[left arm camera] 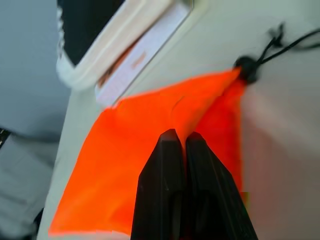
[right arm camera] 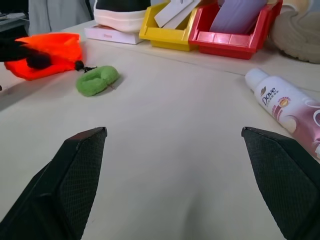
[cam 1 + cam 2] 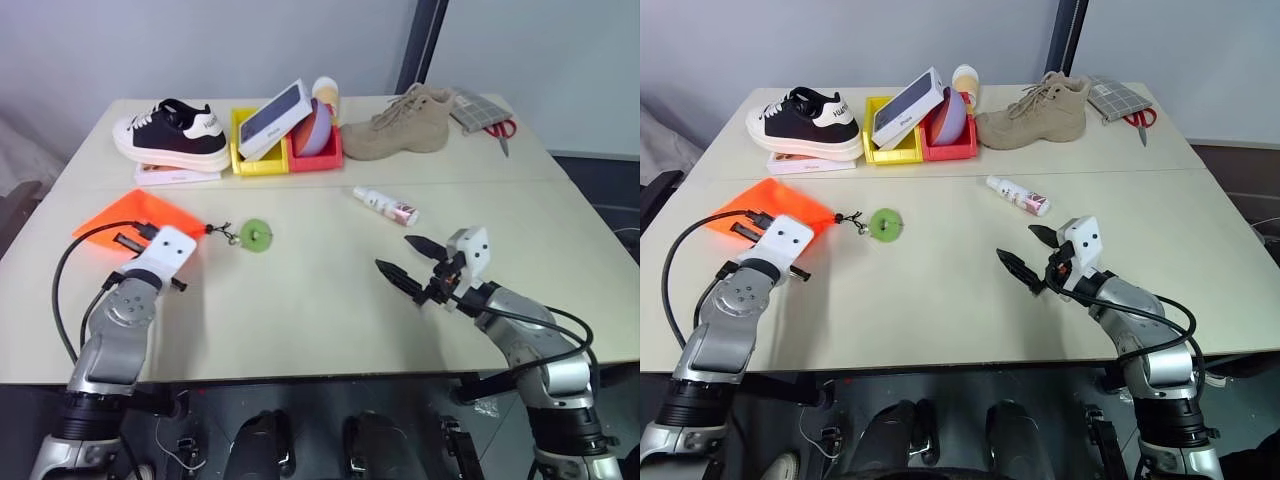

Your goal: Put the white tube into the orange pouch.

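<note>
Farther back on the pale tabletop (image 3: 300, 290), a yellow plastic bin (image 3: 258, 160) holds a white flat box (image 3: 272, 120) propped on a slant, and the red plastic bin (image 3: 318, 155) touching it holds a lilac bowl-like piece (image 3: 318, 128) standing on edge. A cream cylinder (image 3: 326, 94) rises just behind the red bin. A black-and-white sneaker (image 3: 172, 133) rests on a flat white box (image 3: 178, 173) beside the yellow bin, and a tan suede boot (image 3: 400, 125) stands on the other side of the red one.

The bright orange soft fabric pouch (image 3: 135, 215) is partly raised near the robot's left, its dark cord running to a round green disc (image 3: 257, 236). The left gripper (image 1: 181, 142) has its two black fingers pressed together, a fold of the orange cloth pinched between the tips.

The slim white plastic tube with a pink label (image 3: 386, 205) lies on its side on the table, well apart from the pouch. The right gripper (image 3: 408, 262) hovers near it with fingers spread wide, empty.
</note>
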`<action>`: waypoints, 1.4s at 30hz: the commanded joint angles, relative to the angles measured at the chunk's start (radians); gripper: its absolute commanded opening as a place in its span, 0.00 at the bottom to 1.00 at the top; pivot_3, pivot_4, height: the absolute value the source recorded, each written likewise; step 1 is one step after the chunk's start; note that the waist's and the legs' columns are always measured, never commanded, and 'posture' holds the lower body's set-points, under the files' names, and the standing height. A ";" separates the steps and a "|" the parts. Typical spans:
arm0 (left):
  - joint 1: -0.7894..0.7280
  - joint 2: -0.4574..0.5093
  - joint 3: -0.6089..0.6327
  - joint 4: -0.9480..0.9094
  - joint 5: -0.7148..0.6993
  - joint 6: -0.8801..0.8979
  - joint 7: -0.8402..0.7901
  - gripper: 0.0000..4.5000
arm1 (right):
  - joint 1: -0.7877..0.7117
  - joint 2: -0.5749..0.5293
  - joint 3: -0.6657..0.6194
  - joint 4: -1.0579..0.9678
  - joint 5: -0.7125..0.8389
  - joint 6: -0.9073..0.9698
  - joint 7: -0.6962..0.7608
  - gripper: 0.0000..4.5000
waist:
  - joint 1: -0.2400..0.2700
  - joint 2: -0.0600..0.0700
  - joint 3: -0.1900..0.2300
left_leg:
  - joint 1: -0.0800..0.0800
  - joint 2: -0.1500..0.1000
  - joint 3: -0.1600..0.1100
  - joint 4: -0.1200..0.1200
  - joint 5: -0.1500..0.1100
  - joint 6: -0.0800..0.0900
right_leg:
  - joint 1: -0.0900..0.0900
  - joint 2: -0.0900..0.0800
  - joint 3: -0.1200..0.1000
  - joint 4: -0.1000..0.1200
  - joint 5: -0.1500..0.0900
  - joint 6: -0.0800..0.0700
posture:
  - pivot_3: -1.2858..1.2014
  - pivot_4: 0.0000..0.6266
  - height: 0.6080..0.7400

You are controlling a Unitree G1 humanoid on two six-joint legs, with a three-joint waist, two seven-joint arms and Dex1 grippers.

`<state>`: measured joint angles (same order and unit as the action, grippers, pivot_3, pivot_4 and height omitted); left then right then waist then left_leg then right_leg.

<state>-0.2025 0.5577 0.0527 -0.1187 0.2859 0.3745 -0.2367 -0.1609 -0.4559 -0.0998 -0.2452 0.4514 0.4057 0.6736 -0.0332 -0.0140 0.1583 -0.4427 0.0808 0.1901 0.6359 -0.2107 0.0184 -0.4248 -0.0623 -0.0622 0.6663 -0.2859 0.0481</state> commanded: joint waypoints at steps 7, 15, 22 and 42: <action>-0.037 -0.110 -0.122 -0.199 -0.014 0.074 -0.072 0.01 | -0.106 -0.021 -0.010 0.156 -0.112 -0.088 -0.047 1.00 | 0.009 0.000 0.000 | 0.000 0.000 0.000 0.004 0.001 -0.002 | 0.001 0.000 0.000 0.001 0.000 0.000 | 0.52 0.24 1.00; -0.037 -0.189 -0.210 -0.359 -0.076 0.160 -0.167 0.01 | -0.294 -0.020 0.002 0.445 -0.207 -0.187 -0.062 1.00 | 0.016 0.000 0.000 | -0.001 0.001 0.000 0.010 0.001 -0.002 | 0.002 0.001 0.000 0.004 0.000 0.000 | 0.52 0.24 1.00; 0.070 -0.146 -0.122 -0.503 -0.245 0.214 -0.301 0.01 | -0.433 -0.038 0.036 0.723 -0.287 -0.313 -0.013 1.00 | 0.012 0.000 0.000 | 0.000 0.002 0.000 0.010 0.002 -0.003 | 0.002 0.002 0.000 0.004 0.000 0.001 | 0.52 0.24 1.00; 0.262 0.011 0.120 -0.421 -0.471 0.119 -0.411 0.01 | -0.737 0.021 0.030 1.333 -0.370 -0.539 -0.042 1.00 | -0.012 0.001 0.000 | 0.000 0.002 0.000 0.010 0.002 -0.003 | 0.002 0.001 0.000 0.005 0.000 0.001 | 0.52 0.24 1.00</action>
<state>0.0706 0.5723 0.1743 -0.5270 -0.1788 0.5164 -0.6622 -0.8589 -0.4318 -0.0513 1.0842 0.0819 -0.1052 0.6368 -0.0452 -0.0132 0.1586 -0.4431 0.0827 0.1898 0.6457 -0.2087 0.0149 -0.4227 -0.0616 -0.0621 0.6713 -0.2860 0.0487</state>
